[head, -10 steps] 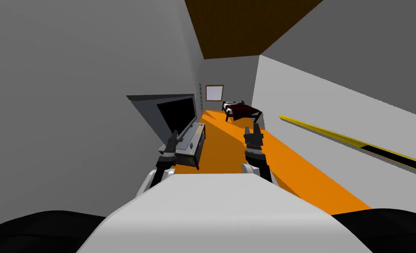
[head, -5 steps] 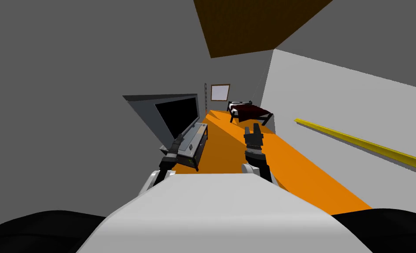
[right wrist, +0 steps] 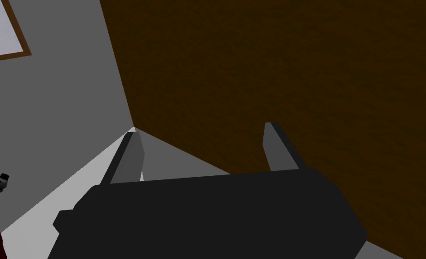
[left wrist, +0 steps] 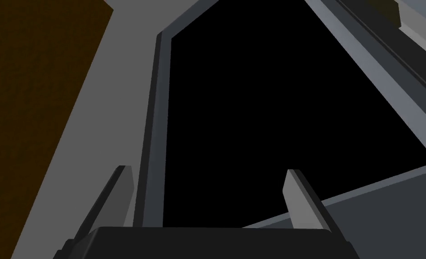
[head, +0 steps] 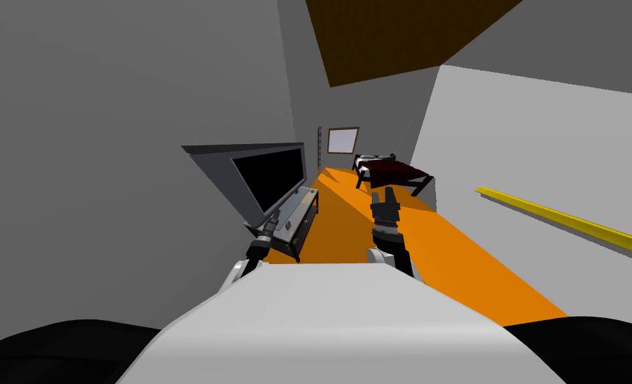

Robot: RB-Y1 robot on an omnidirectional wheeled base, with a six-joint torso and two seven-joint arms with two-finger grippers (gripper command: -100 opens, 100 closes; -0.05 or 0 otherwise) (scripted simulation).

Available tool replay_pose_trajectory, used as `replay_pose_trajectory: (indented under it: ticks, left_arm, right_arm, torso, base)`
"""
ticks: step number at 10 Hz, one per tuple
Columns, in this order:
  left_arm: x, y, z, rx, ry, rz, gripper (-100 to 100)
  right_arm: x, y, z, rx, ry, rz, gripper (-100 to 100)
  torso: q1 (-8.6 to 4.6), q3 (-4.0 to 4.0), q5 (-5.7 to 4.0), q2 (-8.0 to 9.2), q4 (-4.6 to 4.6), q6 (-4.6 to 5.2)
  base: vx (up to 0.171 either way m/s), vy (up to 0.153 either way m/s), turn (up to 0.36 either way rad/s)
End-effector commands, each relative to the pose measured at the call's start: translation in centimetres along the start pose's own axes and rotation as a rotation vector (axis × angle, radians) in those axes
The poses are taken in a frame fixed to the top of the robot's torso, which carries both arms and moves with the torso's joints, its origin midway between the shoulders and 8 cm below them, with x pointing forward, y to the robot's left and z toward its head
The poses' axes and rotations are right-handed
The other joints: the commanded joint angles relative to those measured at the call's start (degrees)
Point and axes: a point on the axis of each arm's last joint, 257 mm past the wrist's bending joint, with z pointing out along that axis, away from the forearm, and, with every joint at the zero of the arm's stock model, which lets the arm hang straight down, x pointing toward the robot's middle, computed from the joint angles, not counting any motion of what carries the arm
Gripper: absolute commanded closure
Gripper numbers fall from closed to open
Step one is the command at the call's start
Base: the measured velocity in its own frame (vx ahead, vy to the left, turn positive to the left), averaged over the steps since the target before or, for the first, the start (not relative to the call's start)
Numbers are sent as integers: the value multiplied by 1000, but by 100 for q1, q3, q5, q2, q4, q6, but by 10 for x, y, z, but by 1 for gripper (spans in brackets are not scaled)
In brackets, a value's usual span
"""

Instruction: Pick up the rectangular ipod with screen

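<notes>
We are not making out the ipod with any certainty, as it is too small to tell. We are judging that it is lying on the flat grey top of the low bench [head: 303, 201], which is standing on dark legs under the flat-screen television [head: 271, 175]. So we are in the approach step, with nothing grasped. The left end effector [head: 275, 217] is reaching over the bench's near end, its thin blade fingers spread wide and pointing at the television's flat black, grey-framed screen. Next, we are judging, it needs tipping down toward the bench top to find the small rectangular slab. The right end effector [head: 383, 195] is hovering above the orange floor [head: 455, 253], fingers wide apart, holding nothing.
</notes>
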Motion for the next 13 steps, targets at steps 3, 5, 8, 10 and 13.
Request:
replay_pose_trajectory:
  ticks: [3,5,8,10,13]
  left_arm:
    - [21,44,-5,-119,54,67,-100]
    - [29,65,-9,-173,79,100,-100]
    - [46,106,-21,-277,128,168,-100]
    - [58,142,-33,-368,172,238,-100]
    - [71,181,-51,-461,225,308,-100]
  right_arm:
    - [0,0,0,0,0,0,0]
    - [0,0,0,0,0,0,0]
    - [0,0,0,0,0,0,0]
    - [0,0,0,0,0,0,0]
    - [0,0,0,0,0,0,0]
  torso:
    - [-25,-6,-3,-12,-2,-2]
    - [-6,-6,-1,-11,-2,-3]
    - [-14,-8,-2,-15,-3,-2]
    - [-7,-8,-1,-15,-3,-1]
    - [-4,-15,-3,-26,-6,2]
  base:
    - [120,-132,209]
    - [95,-96,176]
    - [113,-122,216]
    - [136,-166,246]
    - [135,-144,192]
